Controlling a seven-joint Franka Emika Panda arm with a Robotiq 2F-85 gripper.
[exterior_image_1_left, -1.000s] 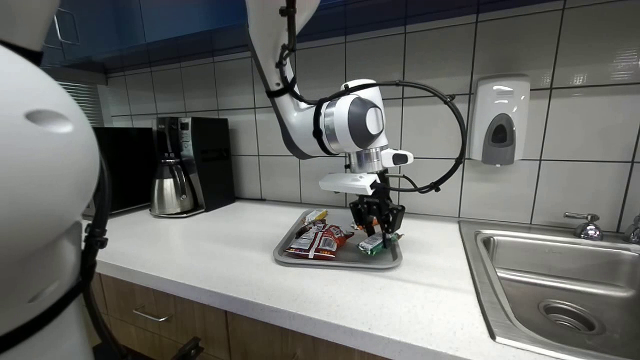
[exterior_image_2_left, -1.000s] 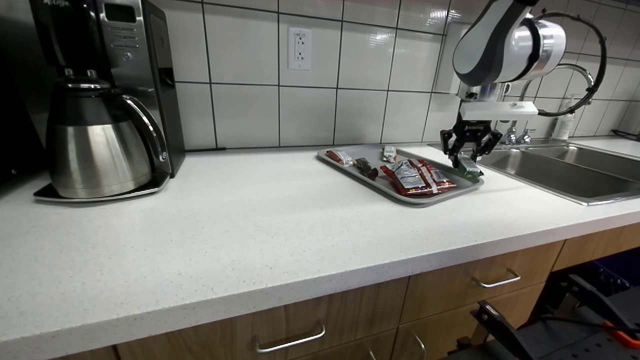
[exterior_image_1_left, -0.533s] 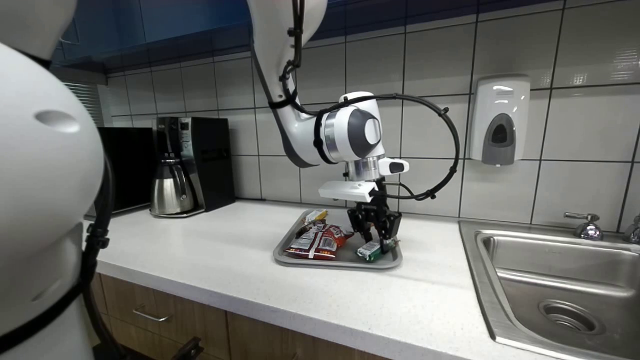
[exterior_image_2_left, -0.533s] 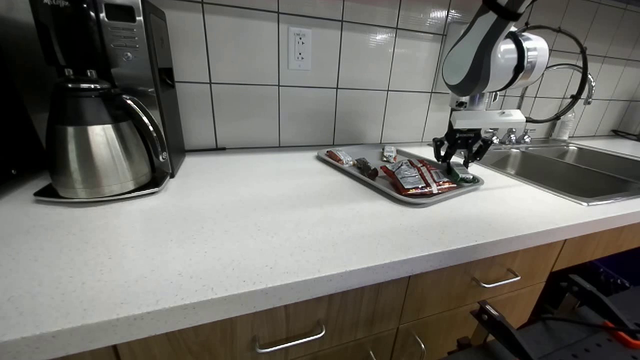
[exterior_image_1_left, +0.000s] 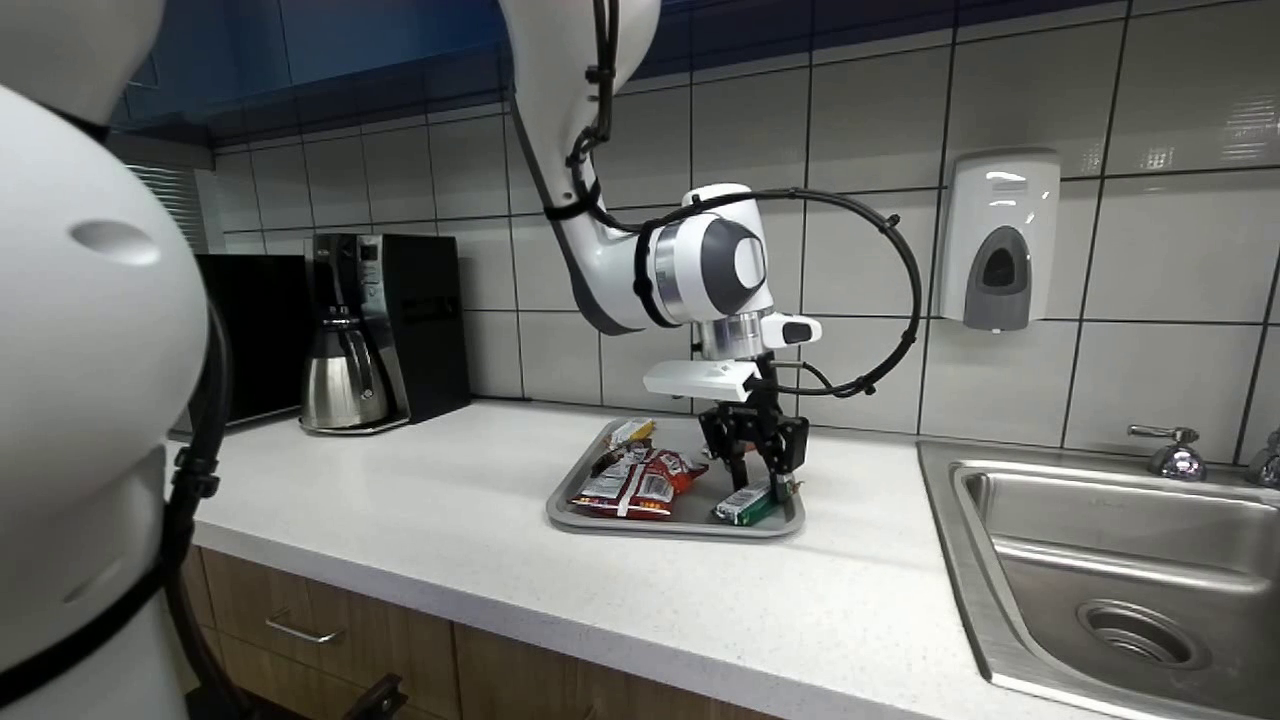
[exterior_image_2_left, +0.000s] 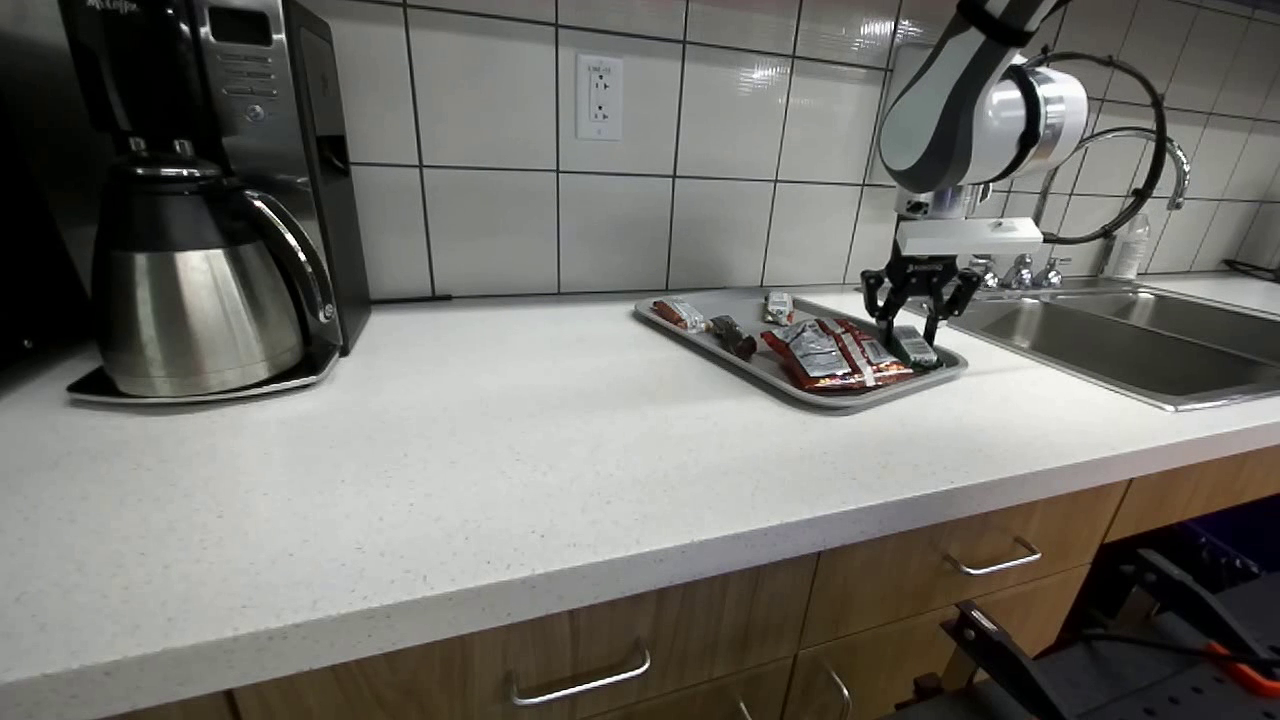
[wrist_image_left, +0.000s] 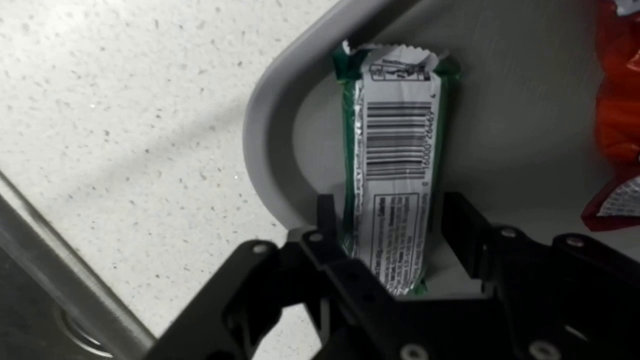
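A green-wrapped snack bar (wrist_image_left: 397, 145) lies on the grey tray (wrist_image_left: 260, 125), its white barcode side up, in the wrist view. My gripper (wrist_image_left: 390, 210) stands open around the bar's near part. A gap shows between the bar and the right finger (wrist_image_left: 462, 230), and a narrower one beside the left finger (wrist_image_left: 327, 212). In both exterior views the gripper (exterior_image_1_left: 760, 485) is low over the tray's sink-side corner, with the bar (exterior_image_2_left: 914, 345) between its fingers. A red chip bag (exterior_image_1_left: 640, 485) rests beside it on the tray.
Several other small snacks share the tray, among them a dark packet (exterior_image_2_left: 733, 337), a reddish bar (exterior_image_2_left: 680, 314) and a yellow packet (exterior_image_1_left: 630, 432). The steel sink (exterior_image_1_left: 1120, 560) is set into the counter beside the tray. A coffee maker (exterior_image_1_left: 420, 310) stands farther along; the tiled wall runs behind.
The gripper came down over the tray with the bar, shifting slightly towards the chip bag. Its jaws have since parted, and the bar, tilted in the grip a second ago, lies on the tray.
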